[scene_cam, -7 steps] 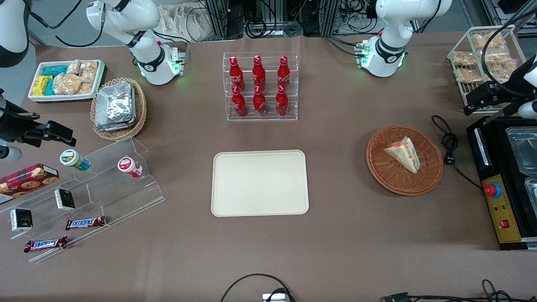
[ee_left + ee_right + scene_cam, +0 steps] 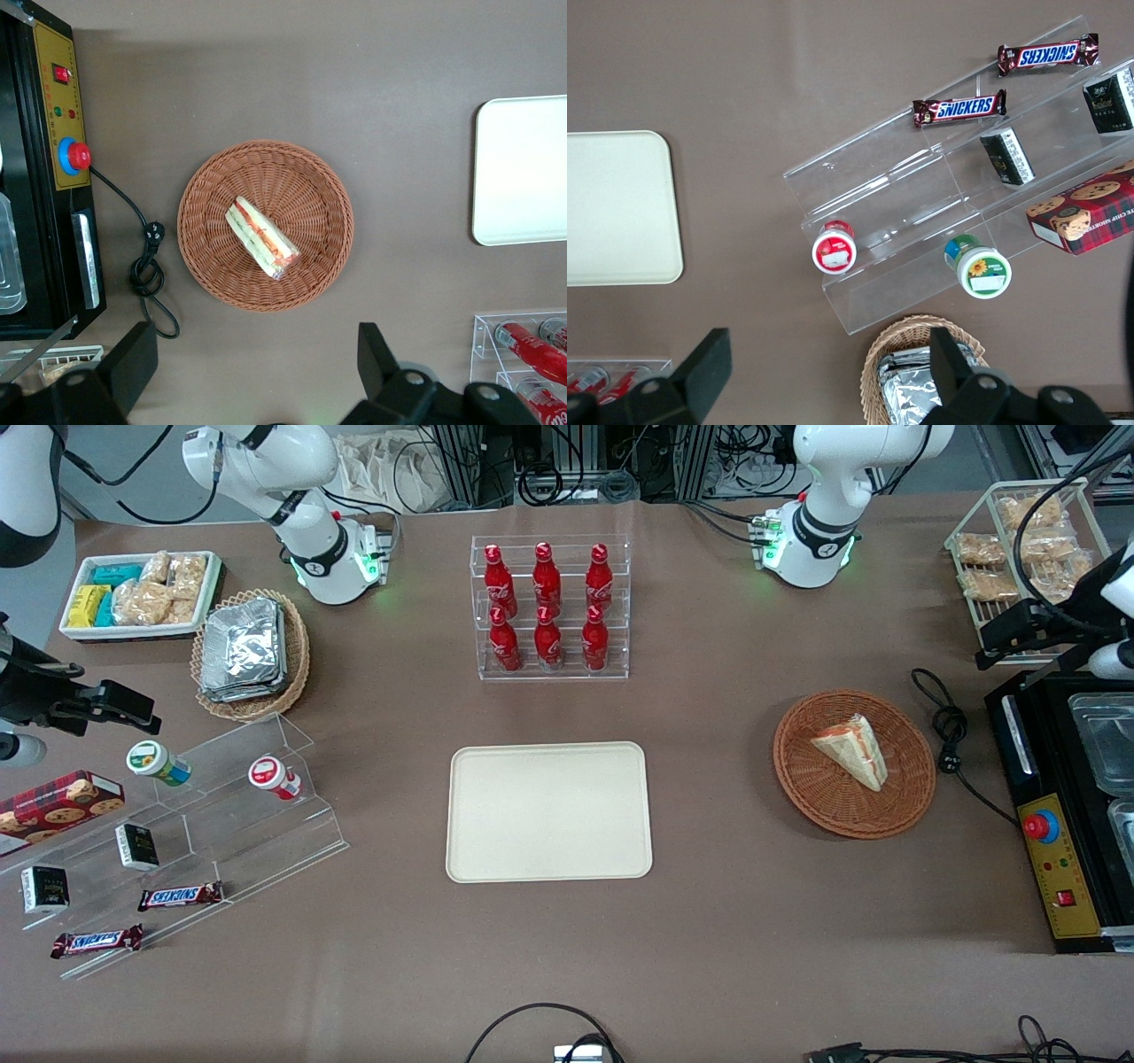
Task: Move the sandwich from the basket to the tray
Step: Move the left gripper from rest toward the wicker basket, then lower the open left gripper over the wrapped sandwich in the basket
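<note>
Gripper [image 2: 252, 376] open above basket [image 2: 205, 186] | wrist: sandwich [image 2: 261, 236] filling visible

open two-finger gripper [image 2: 257, 372] high above round reddish-brown wicker basket [image 2: 904, 802] | bare brown table between basket and flat cream tray [image 2: 548, 812] | black cable [image 2: 950, 735] beside basket

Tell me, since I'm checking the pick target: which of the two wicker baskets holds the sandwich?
The reddish-brown basket under the open claw holds the sandwich; the tan basket holds foil packets.
</note>
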{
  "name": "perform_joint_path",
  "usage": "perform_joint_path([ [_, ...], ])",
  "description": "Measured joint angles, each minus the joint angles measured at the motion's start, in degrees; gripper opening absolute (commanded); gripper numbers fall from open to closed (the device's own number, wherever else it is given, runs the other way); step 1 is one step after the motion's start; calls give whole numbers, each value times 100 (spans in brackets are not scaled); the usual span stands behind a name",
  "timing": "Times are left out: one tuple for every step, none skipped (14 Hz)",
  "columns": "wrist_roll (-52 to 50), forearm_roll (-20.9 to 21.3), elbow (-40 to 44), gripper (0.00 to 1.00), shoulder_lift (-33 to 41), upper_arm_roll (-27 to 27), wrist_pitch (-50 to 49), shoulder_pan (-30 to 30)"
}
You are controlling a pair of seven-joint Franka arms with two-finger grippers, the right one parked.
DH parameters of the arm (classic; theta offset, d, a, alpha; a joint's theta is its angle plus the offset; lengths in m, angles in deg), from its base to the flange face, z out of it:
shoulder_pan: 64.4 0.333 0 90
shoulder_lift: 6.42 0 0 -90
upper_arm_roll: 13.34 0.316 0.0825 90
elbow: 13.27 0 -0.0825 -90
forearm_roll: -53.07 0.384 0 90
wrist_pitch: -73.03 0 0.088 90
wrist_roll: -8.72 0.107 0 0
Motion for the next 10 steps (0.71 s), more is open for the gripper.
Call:
perform_joint_path([
  [-82,1,-21,100,-41,0,3,0],
  [-190,1,-73,100,-80,0,20,0],
  [-327,5,-171,100,-106,1,78,0],
  [-488,11,-314,100,-121,1,186,1],
  [-685,19,-501,100,-129,2,330,1],
  [-893,37,-720,100,-130,2,526,1],
  [-1105,67,-973,100,-127,1,766,1],
  [-1315,92,-1239,100,-112,-1,1020,0],
  [-1532,98,-1514,100,-82,-5,1271,-3],
  [-1751,100,-1803,100,-37,-12,1518,-10],
])
